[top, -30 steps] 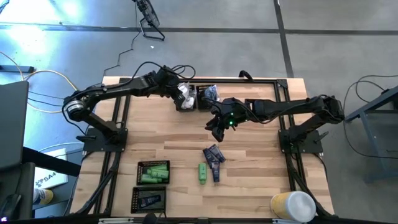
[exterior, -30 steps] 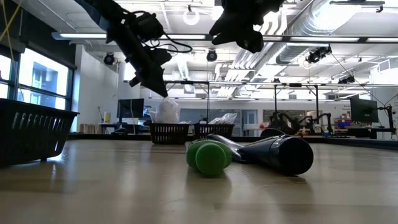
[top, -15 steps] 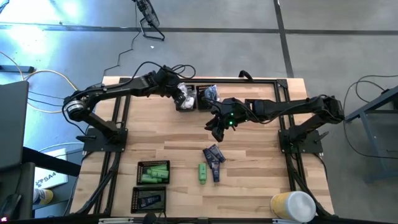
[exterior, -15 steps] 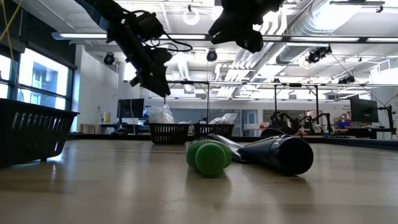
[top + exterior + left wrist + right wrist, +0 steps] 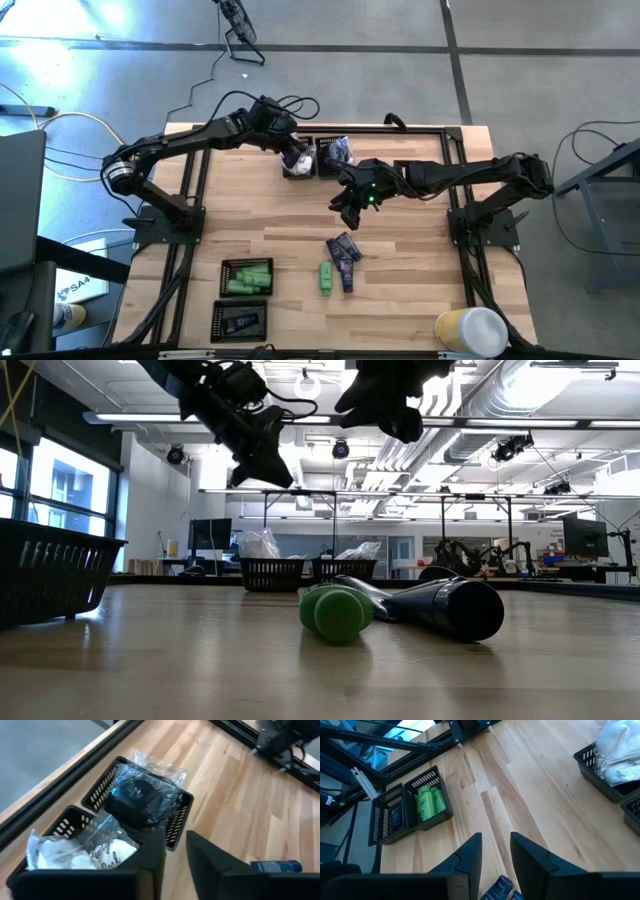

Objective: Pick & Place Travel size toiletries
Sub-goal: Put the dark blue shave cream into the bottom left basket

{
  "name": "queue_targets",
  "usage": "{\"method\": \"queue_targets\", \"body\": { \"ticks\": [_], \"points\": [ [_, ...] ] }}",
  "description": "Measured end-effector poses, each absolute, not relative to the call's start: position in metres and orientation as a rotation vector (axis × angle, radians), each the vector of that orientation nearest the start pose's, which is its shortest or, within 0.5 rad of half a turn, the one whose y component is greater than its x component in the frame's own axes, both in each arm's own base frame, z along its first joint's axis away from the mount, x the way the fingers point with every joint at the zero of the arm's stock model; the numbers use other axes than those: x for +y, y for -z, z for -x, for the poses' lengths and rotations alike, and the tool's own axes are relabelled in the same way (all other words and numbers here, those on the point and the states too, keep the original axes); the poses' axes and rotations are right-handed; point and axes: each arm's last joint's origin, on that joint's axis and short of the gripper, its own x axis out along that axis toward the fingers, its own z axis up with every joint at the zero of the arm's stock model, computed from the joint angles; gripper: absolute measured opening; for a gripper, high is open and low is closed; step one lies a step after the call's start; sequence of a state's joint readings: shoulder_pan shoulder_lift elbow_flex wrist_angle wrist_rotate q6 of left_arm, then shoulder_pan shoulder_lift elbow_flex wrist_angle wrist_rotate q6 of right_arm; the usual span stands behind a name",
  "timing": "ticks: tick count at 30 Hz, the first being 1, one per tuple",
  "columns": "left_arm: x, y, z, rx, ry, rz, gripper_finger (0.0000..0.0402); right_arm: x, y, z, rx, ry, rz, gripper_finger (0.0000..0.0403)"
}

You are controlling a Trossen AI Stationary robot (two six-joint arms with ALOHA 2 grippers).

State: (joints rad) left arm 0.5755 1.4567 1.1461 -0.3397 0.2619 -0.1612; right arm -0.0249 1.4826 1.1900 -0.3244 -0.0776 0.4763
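Left gripper (image 5: 292, 152) empty, fingers slightly apart, over far trays (image 5: 300, 168) holding white packets (image 5: 80, 852) and bagged dark pieces (image 5: 137, 800); right gripper (image 5: 348, 208) spread, empty, above loose green tube (image 5: 326, 278) and navy tubes (image 5: 344, 252) mid-table.

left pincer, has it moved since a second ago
Yes. In the high view the left pincer has risen above the tray of white packets; in the low view it sits higher and further right.
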Motion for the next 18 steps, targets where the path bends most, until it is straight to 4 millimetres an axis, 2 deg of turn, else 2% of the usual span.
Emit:
{"method": "queue_targets", "body": {
  "ticks": [7, 14, 18],
  "points": [
    [0.166, -0.29, -0.271, 0.571, -0.335, 0.426, 0.0007, -0.004, -0.297, -0.327, 0.619, 0.091, -0.49, 0.0094],
    [0.165, -0.29, -0.271, 0.571, -0.333, 0.428, 0.0003, -0.004, -0.297, -0.327, 0.619, 0.092, -0.489, 0.0094],
    [0.156, -0.292, -0.278, 0.559, -0.299, 0.407, 0.0001, -0.004, -0.297, -0.327, 0.619, 0.092, -0.489, 0.0094]
  ]
}}
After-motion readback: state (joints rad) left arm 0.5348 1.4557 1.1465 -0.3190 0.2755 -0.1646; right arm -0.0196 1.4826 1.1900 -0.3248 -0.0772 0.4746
